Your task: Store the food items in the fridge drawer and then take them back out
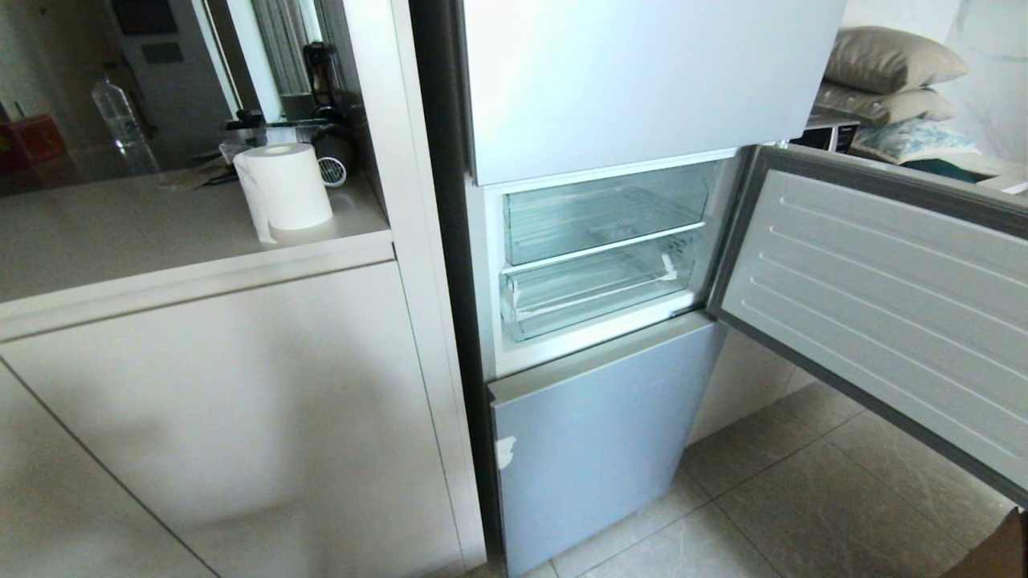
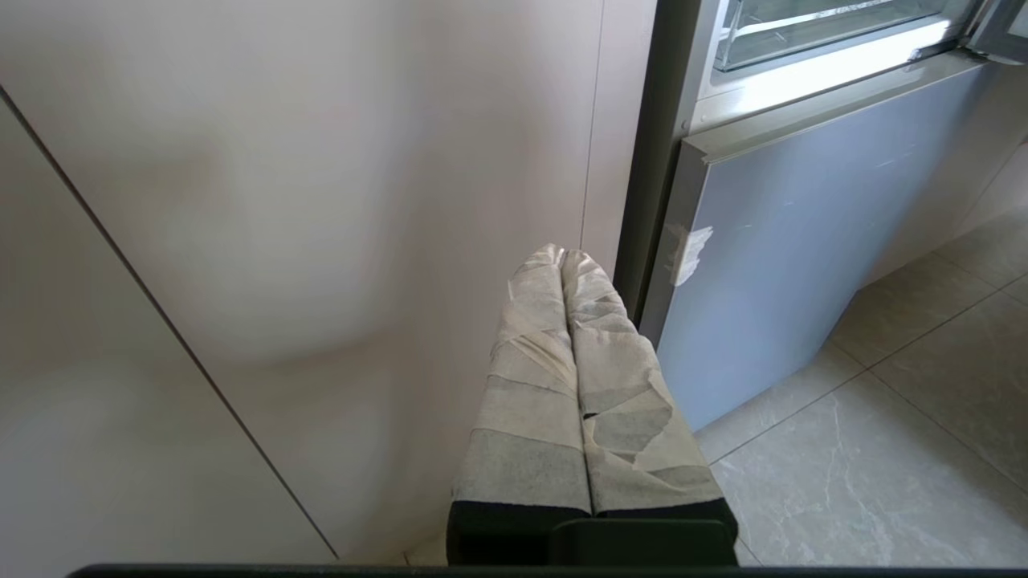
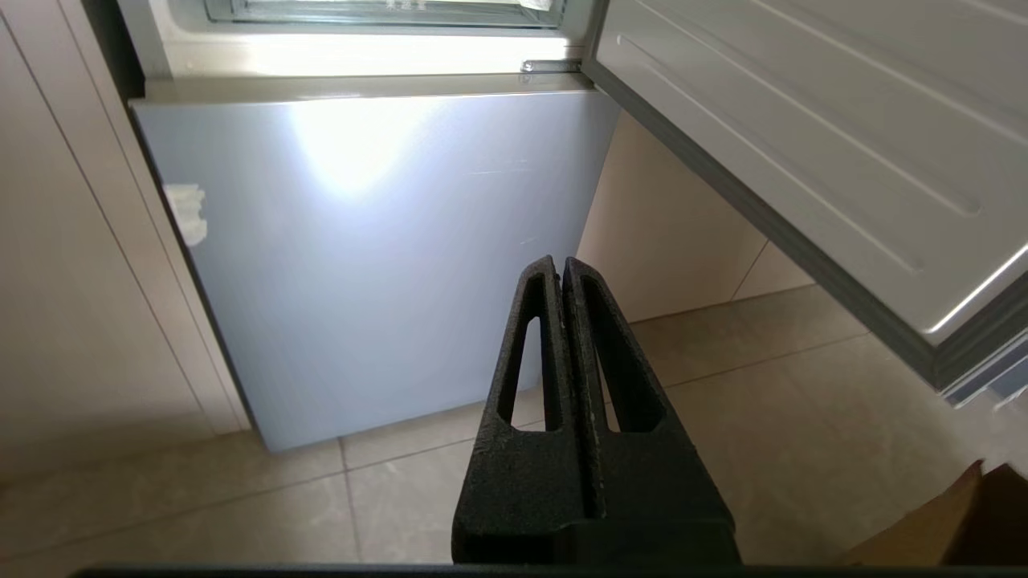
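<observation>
- Nearest the head camera stands the broad beige cabinet front point(image 1: 209, 417), with the grey stone-tiled floor point(image 1: 803, 498) to its right.
- The pale blue frosted lower fridge door point(image 1: 594, 449) is shut; a scrap of white tape point(image 1: 505, 452) sits at its left edge.
- The middle fridge door point(image 1: 883, 305), white and ribbed on the inside, hangs wide open to the right.
- In the opened compartment sits the fridge drawer point(image 1: 594, 289), a wide shallow clear-plastic drawer, pushed in below the clear bin point(image 1: 606, 213). No food items can be made out in it.
- On the beige countertop point(image 1: 120, 233) to the left stand a white paper roll point(image 1: 285, 189) and a clear plastic bottle point(image 1: 120, 120).
- The left gripper point(image 2: 562, 255), its fingers wrapped in pale tape, has its fingers pressed together on nothing; it hangs low, pointing at the cabinet front just beside the fridge's edge.
- The right gripper point(image 3: 558, 265), black with slotted fingers, is likewise closed and empty, held low before the lower fridge door, above the floor.
- Neither arm shows in the head view.
</observation>
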Motion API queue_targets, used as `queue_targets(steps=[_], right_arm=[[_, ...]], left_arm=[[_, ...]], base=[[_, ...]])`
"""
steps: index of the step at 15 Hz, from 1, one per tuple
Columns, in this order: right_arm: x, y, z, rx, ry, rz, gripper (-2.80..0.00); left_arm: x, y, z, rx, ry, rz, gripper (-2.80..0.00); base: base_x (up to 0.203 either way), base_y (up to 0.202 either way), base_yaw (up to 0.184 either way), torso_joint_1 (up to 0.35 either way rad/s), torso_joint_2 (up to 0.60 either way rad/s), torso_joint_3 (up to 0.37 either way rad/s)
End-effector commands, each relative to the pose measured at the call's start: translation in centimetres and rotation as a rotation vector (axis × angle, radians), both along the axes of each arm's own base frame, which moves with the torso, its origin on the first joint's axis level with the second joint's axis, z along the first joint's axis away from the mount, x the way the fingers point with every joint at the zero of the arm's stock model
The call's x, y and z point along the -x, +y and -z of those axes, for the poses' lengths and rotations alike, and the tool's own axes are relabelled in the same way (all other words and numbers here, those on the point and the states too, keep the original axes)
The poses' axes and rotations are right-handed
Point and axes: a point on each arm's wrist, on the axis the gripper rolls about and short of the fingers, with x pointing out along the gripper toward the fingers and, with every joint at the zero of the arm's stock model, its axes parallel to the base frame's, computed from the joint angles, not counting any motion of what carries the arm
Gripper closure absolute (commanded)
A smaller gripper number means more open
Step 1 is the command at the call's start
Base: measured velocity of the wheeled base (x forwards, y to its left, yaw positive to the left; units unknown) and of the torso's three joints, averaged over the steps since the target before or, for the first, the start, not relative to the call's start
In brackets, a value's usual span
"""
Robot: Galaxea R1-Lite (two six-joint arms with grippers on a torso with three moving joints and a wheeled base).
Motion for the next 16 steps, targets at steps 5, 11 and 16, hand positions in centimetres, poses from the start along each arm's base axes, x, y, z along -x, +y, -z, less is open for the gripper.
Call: queue_targets(steps=[5,11,16], right_arm=[[0.4,-0.1,-1.5,-0.165,-0.033,0.069,0.00],[-1.9,-0.1,-12.7,-0.500,-0.034,0.155,0.00],[-9.1,-3.9,-15.9,-0.713,-0.149,0.415,0.00]], left_arm=[[0.0,0.0,0.0,0.000,0.000,-0.001,0.00],[0.0,0.0,0.0,-0.001,0.000,-0.001,0.00],[0.0,0.0,0.0,0.000,0.000,-0.001,0.00]], base=[[0.000,0.000,0.000,0.000,0.00,0.000],[0.000,0.000,0.000,0.000,0.00,0.000],[0.000,0.000,0.000,0.000,0.00,0.000]])
